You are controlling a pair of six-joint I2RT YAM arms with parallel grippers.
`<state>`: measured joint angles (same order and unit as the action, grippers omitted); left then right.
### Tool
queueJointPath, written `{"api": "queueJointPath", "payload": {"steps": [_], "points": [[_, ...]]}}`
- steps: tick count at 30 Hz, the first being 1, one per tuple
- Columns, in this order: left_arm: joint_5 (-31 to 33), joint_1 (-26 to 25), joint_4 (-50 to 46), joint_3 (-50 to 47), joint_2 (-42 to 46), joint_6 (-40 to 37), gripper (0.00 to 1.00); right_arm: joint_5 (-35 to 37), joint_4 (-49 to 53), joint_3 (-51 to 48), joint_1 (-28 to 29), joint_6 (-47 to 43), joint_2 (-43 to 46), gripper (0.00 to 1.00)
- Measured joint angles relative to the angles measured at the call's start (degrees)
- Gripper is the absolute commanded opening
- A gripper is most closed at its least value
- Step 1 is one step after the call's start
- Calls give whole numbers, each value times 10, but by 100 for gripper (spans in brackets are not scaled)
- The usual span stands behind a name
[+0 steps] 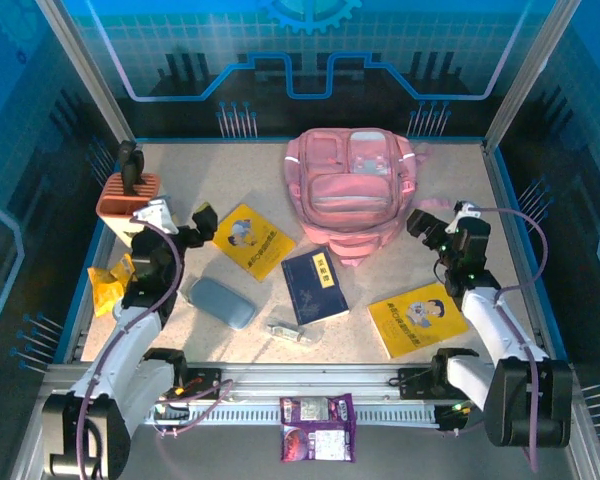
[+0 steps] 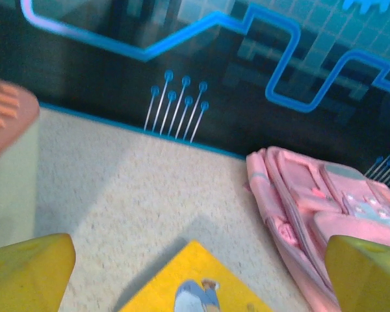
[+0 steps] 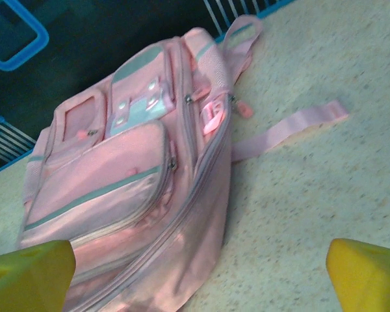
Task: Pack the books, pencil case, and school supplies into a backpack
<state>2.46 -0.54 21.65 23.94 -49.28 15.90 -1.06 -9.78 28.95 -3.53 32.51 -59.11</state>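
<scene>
Lying flat by the table's (image 1: 180,170) far edge: pink backpack (image 1: 350,195) (front pockets up). Spread wide, holding nothing, on either side: left gripper (image 1: 202,220), right gripper (image 1: 421,224).

I work in a robot test cell, a lab booth rather than a home or classroom. A speckled beige tabletop (image 1: 220,190) with a thin blue rim (image 1: 210,140) is walled behind and beside by dark blue panels (image 1: 310,60) printed with circuit traces and a gear. Silver aluminium posts (image 1: 85,72) rise at its back corners. A slotted aluminium rail (image 1: 380,410) along its near edge carries my black arm bases (image 1: 180,382).
</scene>
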Motion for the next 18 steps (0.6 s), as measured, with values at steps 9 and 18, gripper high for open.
{"api": "queueJointPath", "payload": {"steps": [9, 18], "points": [[-25, 0, -150, 32, 0, 97, 99, -53, 139, 68, 43, 31, -42, 100], [-40, -103, -228, 37, 25, 157, 99, -108, 183, 91, 95, 56, -141, 99]]}}
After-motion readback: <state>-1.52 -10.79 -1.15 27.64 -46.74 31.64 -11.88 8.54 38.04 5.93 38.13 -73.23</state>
